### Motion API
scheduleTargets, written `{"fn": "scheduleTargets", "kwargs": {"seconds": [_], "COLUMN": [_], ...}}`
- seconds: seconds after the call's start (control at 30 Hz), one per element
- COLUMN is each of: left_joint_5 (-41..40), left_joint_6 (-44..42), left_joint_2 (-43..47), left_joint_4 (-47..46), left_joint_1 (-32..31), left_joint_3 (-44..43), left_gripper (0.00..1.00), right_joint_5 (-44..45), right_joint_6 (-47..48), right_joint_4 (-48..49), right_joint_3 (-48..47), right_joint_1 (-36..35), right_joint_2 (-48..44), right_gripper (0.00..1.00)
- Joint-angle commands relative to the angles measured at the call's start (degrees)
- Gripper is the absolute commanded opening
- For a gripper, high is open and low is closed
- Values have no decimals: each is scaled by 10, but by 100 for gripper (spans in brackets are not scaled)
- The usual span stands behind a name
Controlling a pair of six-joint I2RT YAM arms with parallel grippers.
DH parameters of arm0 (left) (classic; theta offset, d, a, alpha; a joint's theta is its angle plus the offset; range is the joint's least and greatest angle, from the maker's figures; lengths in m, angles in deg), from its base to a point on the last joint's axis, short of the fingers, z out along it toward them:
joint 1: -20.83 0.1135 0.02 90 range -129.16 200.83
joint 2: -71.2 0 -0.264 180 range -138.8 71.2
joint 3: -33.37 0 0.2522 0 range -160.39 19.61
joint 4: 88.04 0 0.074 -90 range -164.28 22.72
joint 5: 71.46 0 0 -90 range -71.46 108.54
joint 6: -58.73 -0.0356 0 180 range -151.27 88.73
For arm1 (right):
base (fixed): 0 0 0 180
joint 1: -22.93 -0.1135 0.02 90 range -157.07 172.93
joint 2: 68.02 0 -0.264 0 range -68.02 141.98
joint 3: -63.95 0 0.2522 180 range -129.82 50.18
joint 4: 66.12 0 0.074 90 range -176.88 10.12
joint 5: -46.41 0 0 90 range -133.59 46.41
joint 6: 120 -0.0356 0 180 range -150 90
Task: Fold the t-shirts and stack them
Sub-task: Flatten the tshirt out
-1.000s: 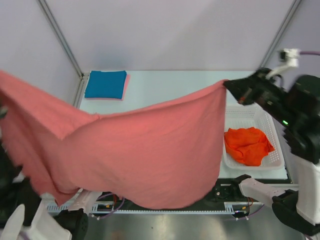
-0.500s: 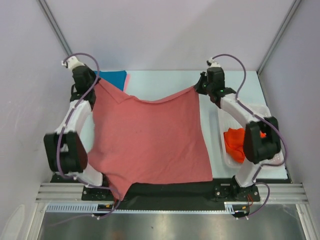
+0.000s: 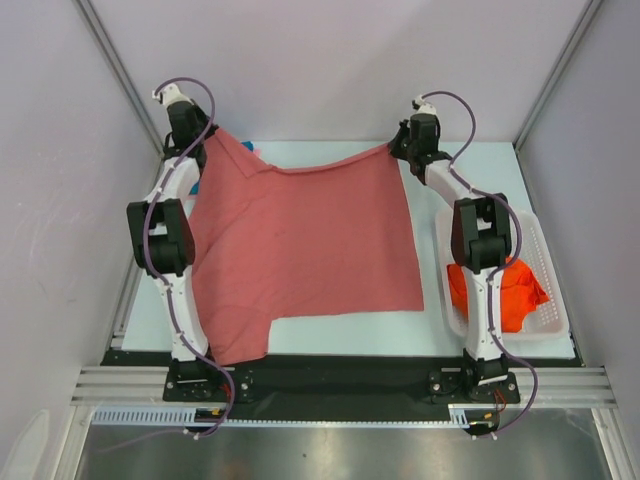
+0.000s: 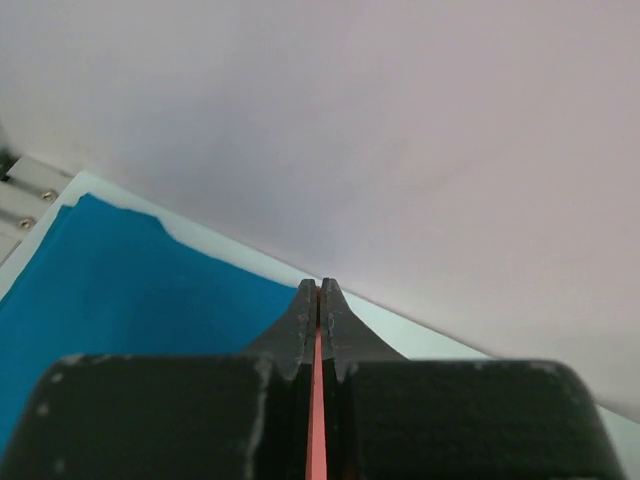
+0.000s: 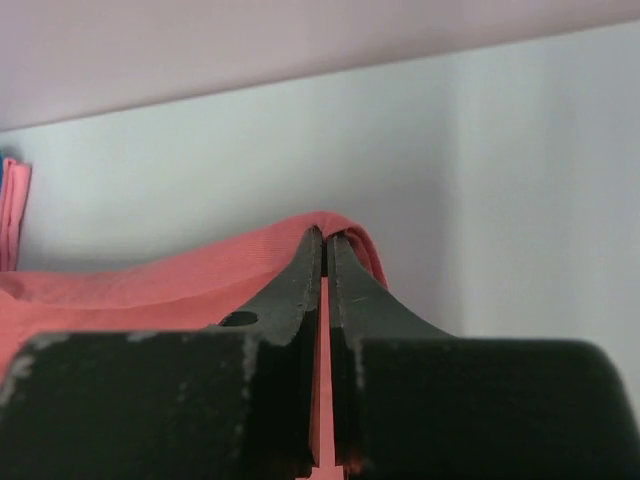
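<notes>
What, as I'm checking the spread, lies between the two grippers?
The dusty salmon-red cloth t-shirt, held by left gripper and right gripper; top view shows it.

Even, soft, bright light overall; shadows faint. Top view sharp. Both wrist views blur their dark near foreground at bottom.

Two arms [image 3: 160, 235] [image 3: 480, 235], one basket [image 3: 548, 262], two salmon t-shirts [image 3: 300, 240], one teal t-shirt [image 4: 120, 280].

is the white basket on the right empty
No, an orange shirt lies bunched up inside the basket.
</notes>
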State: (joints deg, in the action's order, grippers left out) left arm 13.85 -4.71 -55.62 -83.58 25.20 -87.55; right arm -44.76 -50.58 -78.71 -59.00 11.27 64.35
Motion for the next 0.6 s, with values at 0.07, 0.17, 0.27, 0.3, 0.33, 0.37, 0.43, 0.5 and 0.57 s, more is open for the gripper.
{"fn": "scheduleTargets", "kwargs": {"seconds": [0.07,0.17,0.27,0.3,0.33,0.37,0.43,0.5,0.57], "left_joint_5": [35,42,42,42,58,63,69,70,61], "left_joint_6": [9,9,9,8,6,4,-6,-16,-21], "left_joint_2": [-1,8,24,28,32,39,54,87,127], "left_joint_4": [1,18,43,46,52,71,88,107,119], "left_joint_1": [1,1,1,0,0,-1,-3,-8,-15], "left_joint_3": [-58,-70,-73,-70,-68,-70,-62,-42,-4], "left_gripper": [0,0,0,0,0,0,0,1,0], "right_joint_5": [-9,-27,-60,-67,-81,-86,-95,-99,-112], "right_joint_6": [-23,-37,-47,-50,-52,-52,-55,-61,-64], "right_joint_4": [-8,-34,-65,-97,-114,-133,-164,-192,-223], "right_joint_3": [-73,-73,-104,-136,-152,-163,-175,-176,-176], "right_joint_1": [14,25,31,34,33,33,33,34,37], "right_joint_2": [24,24,39,46,54,65,65,57,49], "right_gripper": [0,0,0,0,0,0,0,0,0]}}
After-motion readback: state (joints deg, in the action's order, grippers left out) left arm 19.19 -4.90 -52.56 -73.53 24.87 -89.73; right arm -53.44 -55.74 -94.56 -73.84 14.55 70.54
